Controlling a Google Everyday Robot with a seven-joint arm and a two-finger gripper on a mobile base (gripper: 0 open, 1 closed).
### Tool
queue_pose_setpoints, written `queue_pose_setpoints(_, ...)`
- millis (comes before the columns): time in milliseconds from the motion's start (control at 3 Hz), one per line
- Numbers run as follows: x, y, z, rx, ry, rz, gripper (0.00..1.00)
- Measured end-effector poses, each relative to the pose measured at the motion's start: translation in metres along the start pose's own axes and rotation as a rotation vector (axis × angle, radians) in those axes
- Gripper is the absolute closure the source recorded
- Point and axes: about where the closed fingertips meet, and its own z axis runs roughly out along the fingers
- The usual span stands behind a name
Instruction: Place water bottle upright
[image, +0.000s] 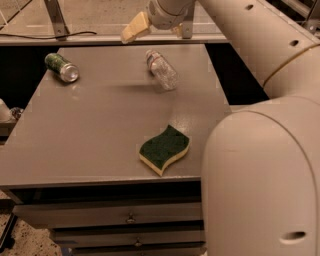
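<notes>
The water bottle (161, 70) is a small clear ribbed bottle with a white cap and a white-and-red label band. It lies on its side at the far middle of the grey table (90, 130), cap pointing to the far edge. My gripper (152, 36) hovers above the table's far edge, just behind and slightly left of the bottle. It is open and empty, with one tan finger (134, 28) sticking out to the left. It does not touch the bottle.
A green metal can (62, 67) lies on its side at the far left. A green-and-yellow sponge (164, 148) lies near the front edge. My arm (260, 150) fills the right foreground. Drawers (130, 217) sit below the table top.
</notes>
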Motion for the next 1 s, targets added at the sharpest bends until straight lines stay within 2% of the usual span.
queue_pose_setpoints(667,0.009,-0.002,0.048,0.043,0.123,-0.044,0.0)
queue_pose_setpoints(1000,0.02,-0.012,0.063,0.067,0.166,-0.058,0.0)
